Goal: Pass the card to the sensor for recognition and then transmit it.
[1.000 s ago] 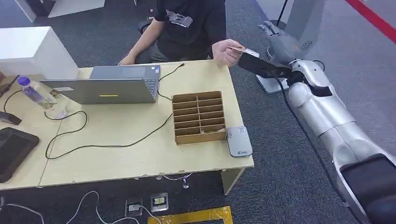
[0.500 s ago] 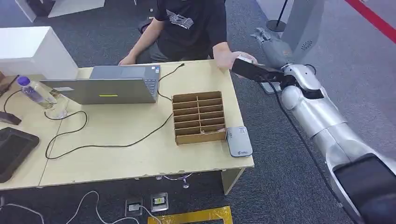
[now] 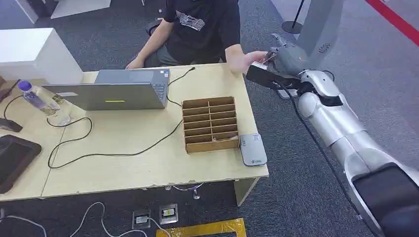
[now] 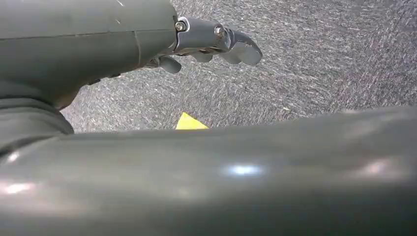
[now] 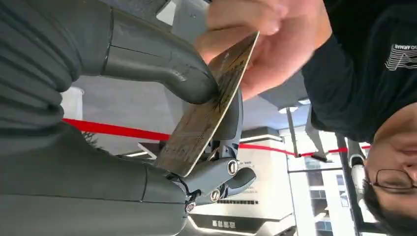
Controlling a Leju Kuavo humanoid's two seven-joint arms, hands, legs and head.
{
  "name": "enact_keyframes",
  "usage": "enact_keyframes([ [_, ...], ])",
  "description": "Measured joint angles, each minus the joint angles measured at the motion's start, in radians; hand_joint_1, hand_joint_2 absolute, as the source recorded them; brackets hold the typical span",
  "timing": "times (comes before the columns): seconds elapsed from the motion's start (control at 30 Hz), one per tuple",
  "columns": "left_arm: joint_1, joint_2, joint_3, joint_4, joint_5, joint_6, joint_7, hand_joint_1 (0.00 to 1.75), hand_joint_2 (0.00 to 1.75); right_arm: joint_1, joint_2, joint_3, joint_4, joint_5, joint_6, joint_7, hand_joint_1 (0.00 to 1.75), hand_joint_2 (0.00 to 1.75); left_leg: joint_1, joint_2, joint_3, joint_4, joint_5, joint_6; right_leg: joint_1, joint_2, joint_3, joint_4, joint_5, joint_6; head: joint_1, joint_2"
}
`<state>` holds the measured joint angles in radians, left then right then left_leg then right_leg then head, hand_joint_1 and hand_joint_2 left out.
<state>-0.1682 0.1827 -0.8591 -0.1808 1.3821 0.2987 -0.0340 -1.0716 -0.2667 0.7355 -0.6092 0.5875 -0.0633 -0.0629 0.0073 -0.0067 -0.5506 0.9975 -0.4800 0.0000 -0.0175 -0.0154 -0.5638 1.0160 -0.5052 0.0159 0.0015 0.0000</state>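
Observation:
A tan card (image 5: 211, 108) is pinched between the thumb (image 5: 162, 59) and the darker fingers of my right hand (image 3: 287, 57). It is held up past the table's far right corner. A seated person's hand (image 3: 244, 60) still holds the card's other end (image 3: 267, 58). The grey card sensor (image 3: 253, 149) lies flat on the table near its front right edge, well below and nearer than my right hand. My left hand (image 4: 211, 42) hangs over grey carpet with its fingers loosely apart and nothing in them.
A wooden box with several compartments (image 3: 210, 123) stands beside the sensor. On the wooden table (image 3: 128, 158) are a laptop (image 3: 116, 91), cables, a water bottle (image 3: 33, 96) and a black device (image 3: 12, 158). The person in a black shirt (image 3: 200, 24) sits behind the table.
My right hand has come down and toward the person's hand, and its thumb now presses on the card. The person's hand has brought the card to my fingers.

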Motion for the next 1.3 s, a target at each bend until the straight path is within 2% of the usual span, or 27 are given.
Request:
enact_keyframes([
  [0.27,0.0,0.0,0.0,0.0,-0.003,0.0,0.0,0.0,0.0,0.004,0.0,0.0,0.009,0.012,0.001,-0.011,1.75,1.75,0.0,0.0,0.0,0.0,0.0,0.0,0.0,0.0,0.0,0.0,0.0,0.0,0.0,0.0],
  [0.37,0.003,0.0,0.0,0.0,-0.003,0.004,0.0,0.0,0.0,0.02,0.002,0.002,0.005,0.053,-0.008,-0.016,1.75,1.75,0.0,0.0,0.0,0.0,0.0,0.0,0.0,0.0,0.0,0.0,0.0,0.0,0.0,0.0],
  [0.5,0.011,0.0,0.0,0.0,0.0,0.01,0.0,0.0,0.0,0.076,-0.009,0.006,-0.04,0.112,-0.011,0.012,1.75,1.75,0.0,0.0,0.001,0.0,0.0,0.0,0.0,0.0,0.0,0.0,0.0,0.0,0.0,0.0],
  [0.63,0.019,0.0,0.0,0.0,0.0,0.019,0.0,0.0,0.0,0.171,-0.06,0.006,-0.135,0.113,0.001,0.07,1.75,1.75,0.0,0.0,0.001,0.0,0.0,0.0,0.0,0.0,0.0,-0.001,0.0,0.0,0.0,0.0],
  [0.9,0.023,0.002,0.0,0.0,0.003,0.026,0.001,0.0,0.0,0.354,-0.206,-0.024,-0.369,0.083,0.063,0.166,1.75,1.75,0.0,0.0,0.001,0.0,-0.001,0.0,0.0,0.0,0.001,-0.002,0.0,0.0,0.0,0.0],
  [1.1,0.023,0.001,0.0,0.0,0.008,0.03,0.001,0.0,0.0,0.435,-0.259,-0.042,-0.474,0.069,0.06,0.185,1.75,1.75,0.001,0.001,0.001,0.0,-0.001,0.0,0.0,0.0,0.001,-0.002,0.0,0.0,0.0,0.0],
  [1.3,0.023,-0.002,0.0,0.0,0.008,0.031,0.0,0.0,0.0,0.484,-0.279,-0.051,-0.518,0.052,0.06,0.188,1.75,1.75,0.001,0.001,0.001,0.0,-0.001,0.0,0.0,0.0,0.001,-0.002,0.0,0.0,0.0,0.0],
])
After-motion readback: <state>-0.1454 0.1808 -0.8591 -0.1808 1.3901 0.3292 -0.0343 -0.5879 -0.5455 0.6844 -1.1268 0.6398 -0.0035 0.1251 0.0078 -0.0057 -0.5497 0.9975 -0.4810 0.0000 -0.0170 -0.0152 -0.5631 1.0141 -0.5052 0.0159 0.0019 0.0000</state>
